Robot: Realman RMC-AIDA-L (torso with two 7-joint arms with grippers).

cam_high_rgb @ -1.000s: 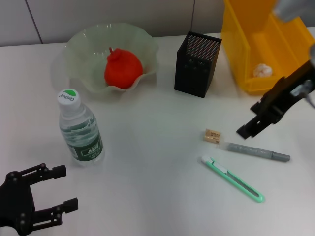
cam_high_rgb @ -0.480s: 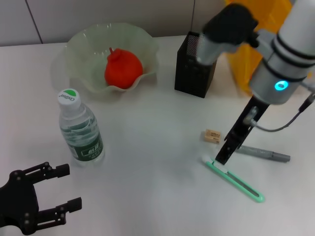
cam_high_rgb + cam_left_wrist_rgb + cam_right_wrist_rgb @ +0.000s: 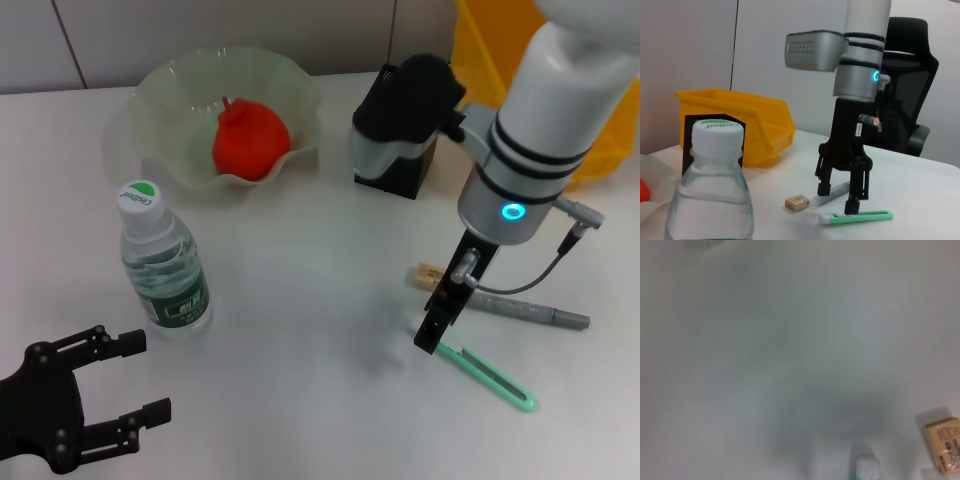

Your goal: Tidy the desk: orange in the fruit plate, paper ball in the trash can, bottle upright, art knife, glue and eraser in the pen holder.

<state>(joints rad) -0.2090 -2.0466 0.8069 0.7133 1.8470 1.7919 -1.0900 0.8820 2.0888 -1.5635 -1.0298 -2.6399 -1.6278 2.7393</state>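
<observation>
The green art knife lies on the white desk, with the grey glue stick and the tan eraser just beyond it. My right gripper is open and points down at the knife's white end; the left wrist view shows its fingers spread just above the knife. The right wrist view shows the knife tip and eraser. The orange sits in the fruit plate. The bottle stands upright. My left gripper is open and idle at the front left. The paper ball is hidden.
The black mesh pen holder stands behind my right arm, partly covered by it. The yellow bin is at the back right, mostly hidden by the arm. A black office chair stands beyond the desk.
My right arm swung from beside the yellow bin leftward and down to the art knife's white end. The left gripper barely shifted.
</observation>
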